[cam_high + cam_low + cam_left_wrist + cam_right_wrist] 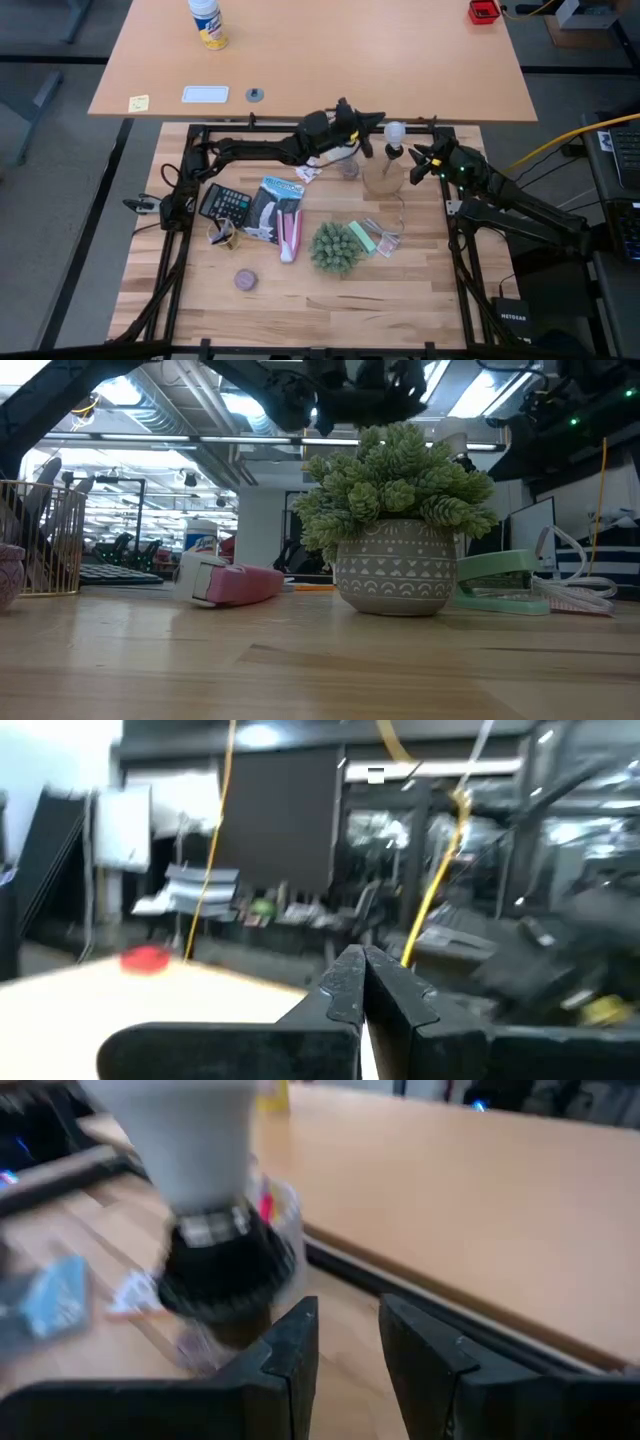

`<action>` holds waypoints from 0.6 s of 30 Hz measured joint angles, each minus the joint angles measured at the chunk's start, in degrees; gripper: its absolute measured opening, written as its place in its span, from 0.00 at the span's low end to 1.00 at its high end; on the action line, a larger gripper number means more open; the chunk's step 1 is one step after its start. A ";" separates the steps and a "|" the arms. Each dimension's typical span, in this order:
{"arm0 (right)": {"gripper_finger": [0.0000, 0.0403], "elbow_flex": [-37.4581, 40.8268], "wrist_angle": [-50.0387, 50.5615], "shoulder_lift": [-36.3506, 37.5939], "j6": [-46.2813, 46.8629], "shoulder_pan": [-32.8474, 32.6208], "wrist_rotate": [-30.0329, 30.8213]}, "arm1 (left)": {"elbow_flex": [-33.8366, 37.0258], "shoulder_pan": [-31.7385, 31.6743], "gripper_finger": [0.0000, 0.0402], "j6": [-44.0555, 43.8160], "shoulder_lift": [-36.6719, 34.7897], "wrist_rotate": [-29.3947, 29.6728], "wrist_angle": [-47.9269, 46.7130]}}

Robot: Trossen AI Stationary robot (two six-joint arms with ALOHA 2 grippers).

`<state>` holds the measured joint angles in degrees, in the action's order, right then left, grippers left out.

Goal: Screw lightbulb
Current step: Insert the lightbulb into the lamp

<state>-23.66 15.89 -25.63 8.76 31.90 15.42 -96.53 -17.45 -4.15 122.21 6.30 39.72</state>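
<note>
The small white frosted lightbulb point(395, 132) stands upright in the black socket point(215, 1275) on the round wooden disc point(383, 176), toward one o'clock on my slatted wooden bench point(300, 290). At its three o'clock, my right tool point(420, 160) is open, holding nothing. At its nine o'clock, my left tool point(372, 122) is closed, empty.

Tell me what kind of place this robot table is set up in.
Probably a robotics lab or workshop inside an open office. The wooden table sits in a black metal frame carrying two arms, cables run across the floor, and the low view shows bare ceiling ducts and rows of desks behind.
</note>
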 joint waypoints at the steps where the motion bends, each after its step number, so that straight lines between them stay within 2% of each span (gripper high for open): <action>1: 0.28 0.00 -1.54 0.03 -0.03 0.00 -0.34 | 0.00 -0.45 0.00 -0.90 0.00 0.16 -2.15; 9: 0.28 -0.01 -15.78 1.79 -3.08 0.00 -0.46 | 0.00 -1.12 0.00 -1.19 0.00 0.29 -15.67; 18: 0.28 -0.09 -28.94 -0.11 -3.22 0.00 -2.39 | 0.00 -1.03 0.00 0.07 0.02 0.38 -14.95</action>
<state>-23.75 -13.05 -25.73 5.54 31.90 13.03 -96.53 -18.48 -4.08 122.23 6.69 24.76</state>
